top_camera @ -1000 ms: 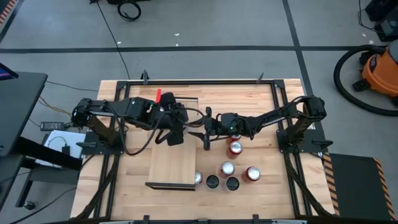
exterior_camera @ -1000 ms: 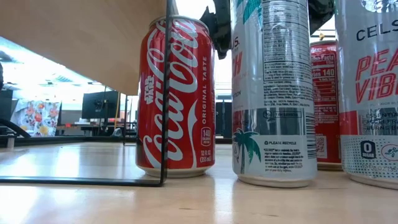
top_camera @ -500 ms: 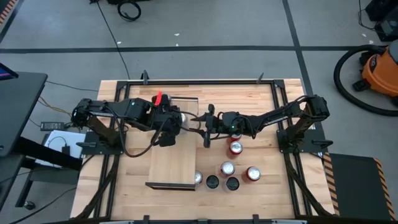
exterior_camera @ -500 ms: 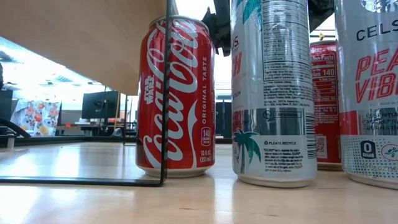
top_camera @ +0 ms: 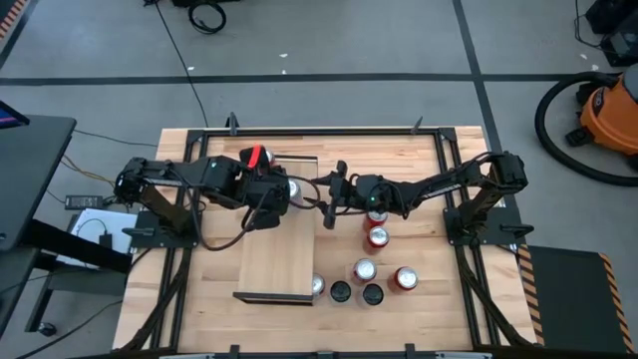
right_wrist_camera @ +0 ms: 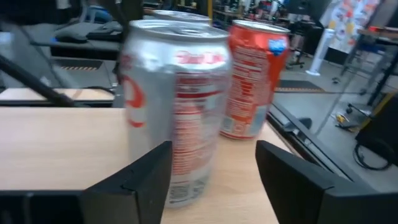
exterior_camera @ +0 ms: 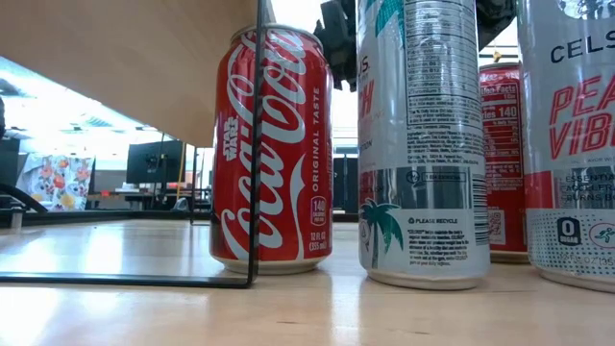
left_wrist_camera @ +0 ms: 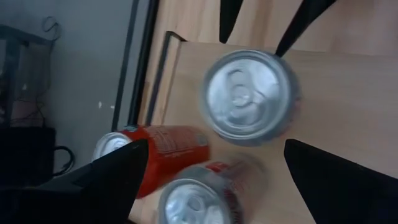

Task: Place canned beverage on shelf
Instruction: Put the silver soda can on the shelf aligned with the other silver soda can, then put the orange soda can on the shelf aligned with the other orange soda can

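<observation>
Closest thing first: my right gripper [right_wrist_camera: 212, 152] is sitting low over the shelf [right_wrist_camera: 62, 149], fingers still opening and not yet as wide as the silver can [right_wrist_camera: 174, 106] standing in front of them. I can see a gap on at least one side, so I'd call that let go, not holding anything. The can is upright on the pale board, toward its far end, which looks like where it belongs. Just past it is a red can [right_wrist_camera: 255, 81], close enough that a nudge would knock them together. So the trick here, I reckon: open a touch more, keep the wrist level, and pull straight back along the board with no sideways swing until both fingertips are clear of the can wall. My left gripper [left_wrist_camera: 217, 146] hovers right above the same can, looking down on its lid, jaws spread wide and empty, best kept up there out of the way. Farther off, spare cans [top_camera: 364, 269] wait on the tabletop [top_camera: 419, 160].
</observation>
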